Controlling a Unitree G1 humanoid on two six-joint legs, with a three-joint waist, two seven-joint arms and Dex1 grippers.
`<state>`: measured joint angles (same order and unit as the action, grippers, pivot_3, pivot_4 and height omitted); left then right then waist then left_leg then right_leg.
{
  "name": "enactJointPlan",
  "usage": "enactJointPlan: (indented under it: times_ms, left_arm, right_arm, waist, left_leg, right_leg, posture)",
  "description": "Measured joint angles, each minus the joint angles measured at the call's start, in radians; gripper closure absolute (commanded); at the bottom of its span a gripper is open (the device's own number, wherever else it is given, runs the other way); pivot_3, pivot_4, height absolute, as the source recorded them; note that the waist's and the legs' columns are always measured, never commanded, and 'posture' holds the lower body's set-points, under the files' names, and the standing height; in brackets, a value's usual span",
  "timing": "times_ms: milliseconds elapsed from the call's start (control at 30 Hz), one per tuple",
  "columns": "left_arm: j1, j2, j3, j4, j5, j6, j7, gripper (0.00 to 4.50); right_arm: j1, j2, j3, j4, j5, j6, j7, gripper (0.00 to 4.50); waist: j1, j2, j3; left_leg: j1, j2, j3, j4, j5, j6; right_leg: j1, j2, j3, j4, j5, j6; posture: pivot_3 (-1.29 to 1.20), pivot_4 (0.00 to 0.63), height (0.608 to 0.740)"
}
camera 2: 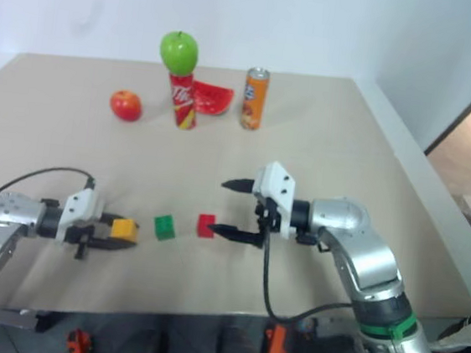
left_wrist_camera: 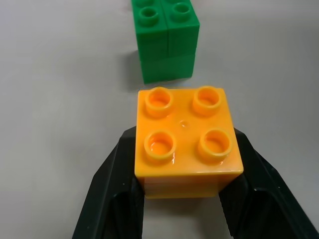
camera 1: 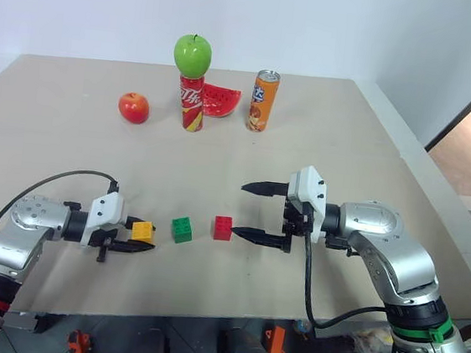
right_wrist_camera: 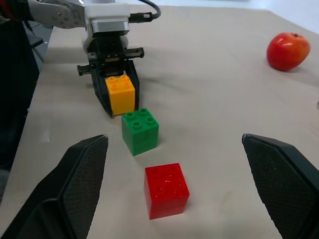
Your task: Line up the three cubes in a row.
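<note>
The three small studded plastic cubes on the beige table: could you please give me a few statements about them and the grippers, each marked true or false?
1. The left gripper is shut on the yellow-orange studded plastic cube. True.
2. The green studded plastic cube lies between the yellow-orange cube and the red studded plastic cube. True.
3. The right gripper holds the red cube. False: its fingers stand wide open, with the red cube loose on the beige table.
4. The green apple lies on the table beside the cubes. False: it sits on top of the red drink can at the far side.
5. The green and red cubes touch. False: a gap of table shows between them.
</note>
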<state>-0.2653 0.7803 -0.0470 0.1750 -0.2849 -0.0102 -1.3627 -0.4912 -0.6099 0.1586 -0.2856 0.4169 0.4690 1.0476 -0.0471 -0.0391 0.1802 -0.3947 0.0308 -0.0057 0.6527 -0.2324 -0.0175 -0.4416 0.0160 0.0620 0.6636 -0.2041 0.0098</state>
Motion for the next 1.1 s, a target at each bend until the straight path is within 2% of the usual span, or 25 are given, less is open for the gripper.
enactJointPlan:
  times_ms: [633,700,900,1100]
  left_arm:
    - [0.014,0.001,0.001,0.004,0.005,-0.048,0.003,3.15]
    - [-0.002,0.000,-0.008,0.015,0.011,-0.052,-0.005,2.10]
    - [-0.067,-0.001,-0.021,0.075,0.041,-0.084,-0.017,0.06]
    - [-0.077,0.009,-0.023,0.074,0.040,-0.088,-0.044,0.02]
  right_arm:
    - [-0.018,0.000,0.000,0.015,-0.010,-0.009,0.024,0.00]
    - [-0.017,-0.001,0.000,0.015,-0.011,-0.009,0.023,0.00]
    - [-0.017,-0.004,0.000,0.014,-0.011,-0.009,0.019,0.00]
    - [-0.012,-0.008,0.000,0.014,-0.011,-0.008,0.018,0.00]
  waist:
    - [0.001,0.000,0.000]
    - [0.002,0.000,0.000]
    - [0.001,0.000,0.000]
    - [0.001,0.000,0.000]
  left_leg:
    - [0.000,-0.001,0.000,0.000,0.000,0.000]
    - [0.000,-0.001,0.000,0.000,0.000,0.000]
    - [0.000,-0.001,0.000,0.000,0.000,0.000]
    - [0.000,0.000,0.000,0.000,-0.002,0.002]
  right_leg:
    - [0.000,-0.001,0.000,0.000,0.000,0.000]
    - [0.000,-0.001,0.000,0.000,0.000,0.000]
    - [0.001,-0.001,0.000,0.000,0.000,0.001]
    - [0.000,0.000,0.000,0.000,-0.001,0.001]
  posture:
    - [0.00,0.150,0.740]
    - [0.00,0.150,0.740]
    - [0.00,0.150,0.740]
    - [0.00,0.150,0.740]
